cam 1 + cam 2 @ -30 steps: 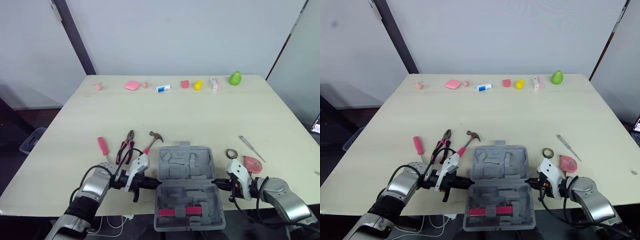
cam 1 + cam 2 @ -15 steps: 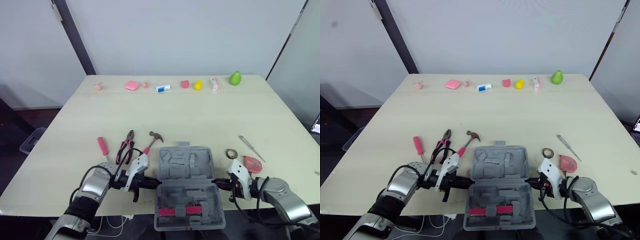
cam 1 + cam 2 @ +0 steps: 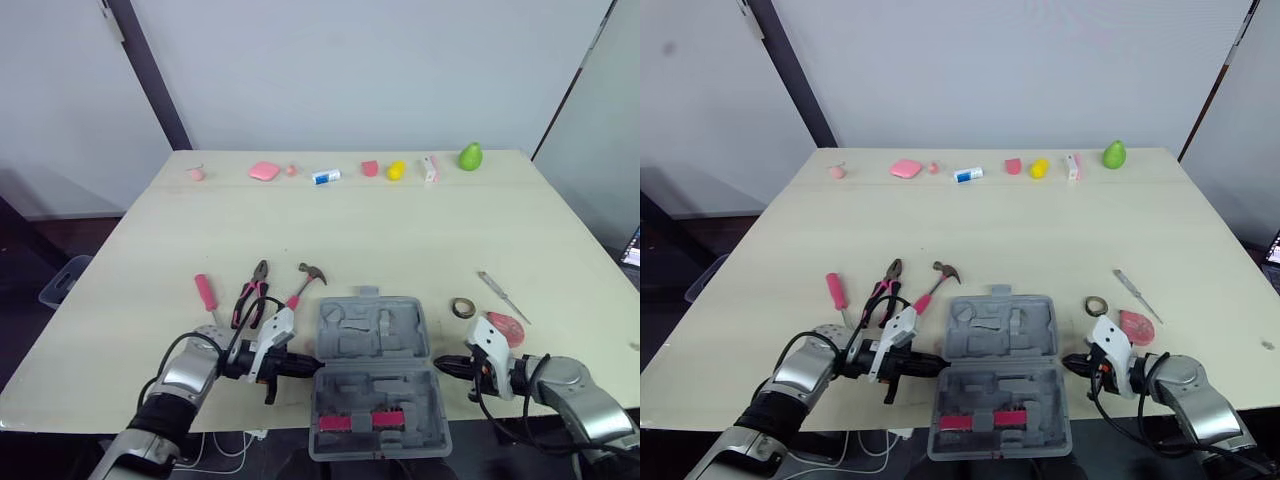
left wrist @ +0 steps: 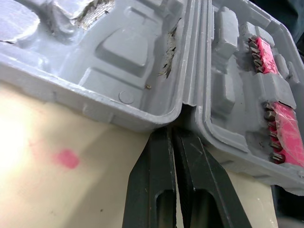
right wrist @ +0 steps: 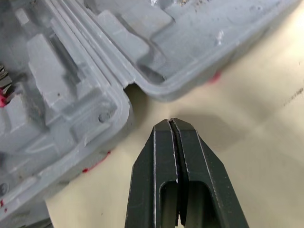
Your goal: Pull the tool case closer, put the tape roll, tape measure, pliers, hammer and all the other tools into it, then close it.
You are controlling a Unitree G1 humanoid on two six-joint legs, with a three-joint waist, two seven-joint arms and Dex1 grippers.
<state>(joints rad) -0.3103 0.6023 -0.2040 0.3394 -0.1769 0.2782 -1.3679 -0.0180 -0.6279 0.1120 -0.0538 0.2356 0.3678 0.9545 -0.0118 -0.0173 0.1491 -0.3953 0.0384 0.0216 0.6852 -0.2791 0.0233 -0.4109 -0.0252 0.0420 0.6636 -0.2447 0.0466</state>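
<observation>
left gripper [image 4: 172, 130]: jaws pressed together, empty, tips touching hinge notch of tool case [image 3: 372, 345] | right gripper [image 5: 170, 121]: jaws together, empty, tips just short of opposite hinge end | tool case: open flat at near edge of table [image 3: 400, 230], between grippers

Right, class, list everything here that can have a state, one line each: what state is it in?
Tool case: open, lying flat, pink bit strips in its near half.
Left gripper: shut, tips at the case's hinge notch.
Right gripper: shut, apart from the case.
Pliers: lying on the table, outside the case.
Tape roll: lying flat, outside the case.
</observation>
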